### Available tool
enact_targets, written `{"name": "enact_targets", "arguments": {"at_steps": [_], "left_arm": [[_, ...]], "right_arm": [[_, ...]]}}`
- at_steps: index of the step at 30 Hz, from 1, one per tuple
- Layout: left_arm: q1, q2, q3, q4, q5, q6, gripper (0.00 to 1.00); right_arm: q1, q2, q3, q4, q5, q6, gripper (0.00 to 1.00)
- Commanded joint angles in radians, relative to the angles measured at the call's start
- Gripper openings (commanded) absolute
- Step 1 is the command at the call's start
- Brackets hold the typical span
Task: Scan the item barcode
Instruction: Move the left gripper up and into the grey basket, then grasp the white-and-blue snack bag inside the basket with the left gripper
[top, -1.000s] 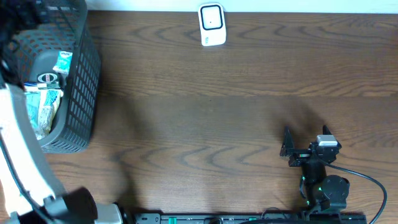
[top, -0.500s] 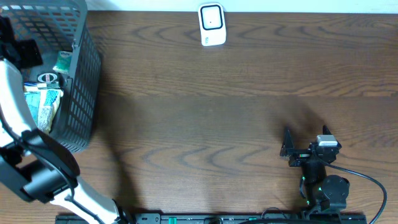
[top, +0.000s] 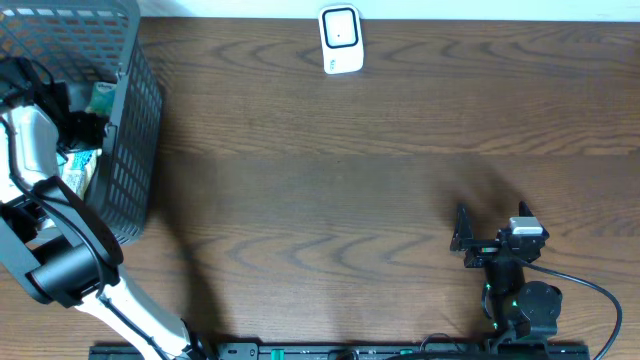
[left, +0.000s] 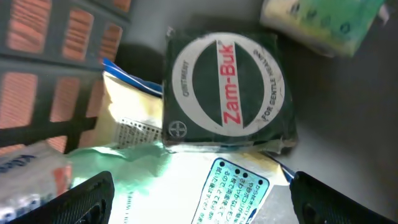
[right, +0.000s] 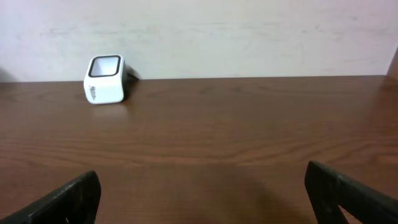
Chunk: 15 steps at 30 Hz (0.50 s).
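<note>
Box (left: 227, 87) lid reads "Zam-Buk", "Ointment", in basket (top: 140, 110).

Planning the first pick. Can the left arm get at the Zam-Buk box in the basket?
Probably yes: the left gripper hangs open right over the Zam-Buk box, whose face lies uncovered among the other packets.

A: Anything readable?
B: Dark green box (left: 227, 87), in the left wrist view: red "Zam-Buk" across a white circle, with "OINTMENT" and "FOR GENTLE HEALING" round the ring.
A: More?
B: White packet (left: 231, 186) just below it has Japanese print, too small to read.
</note>
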<state>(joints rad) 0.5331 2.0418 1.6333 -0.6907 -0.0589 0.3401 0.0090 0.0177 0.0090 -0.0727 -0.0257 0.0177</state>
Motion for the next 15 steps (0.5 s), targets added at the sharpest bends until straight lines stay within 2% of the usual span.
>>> {"name": "enact_targets", "arguments": {"at_steps": [1, 10, 15], "left_arm": [[-0.002, -0.003, -0.035, 0.004, -0.001, 0.015, 0.89], [-0.002, -0.003, -0.107, -0.026, 0.025, 0.014, 0.88], [-0.002, -0.003, -0.140, -0.027, 0.024, 0.015, 0.78]], "right_arm": [[-0.006, -0.004, -0.003, -0.002, 0.005, 0.011, 0.99], [-0.006, -0.004, -0.003, -0.002, 0.005, 0.011, 0.99], [-0.006, -0.004, -0.003, -0.002, 0.005, 0.011, 0.99]]}}
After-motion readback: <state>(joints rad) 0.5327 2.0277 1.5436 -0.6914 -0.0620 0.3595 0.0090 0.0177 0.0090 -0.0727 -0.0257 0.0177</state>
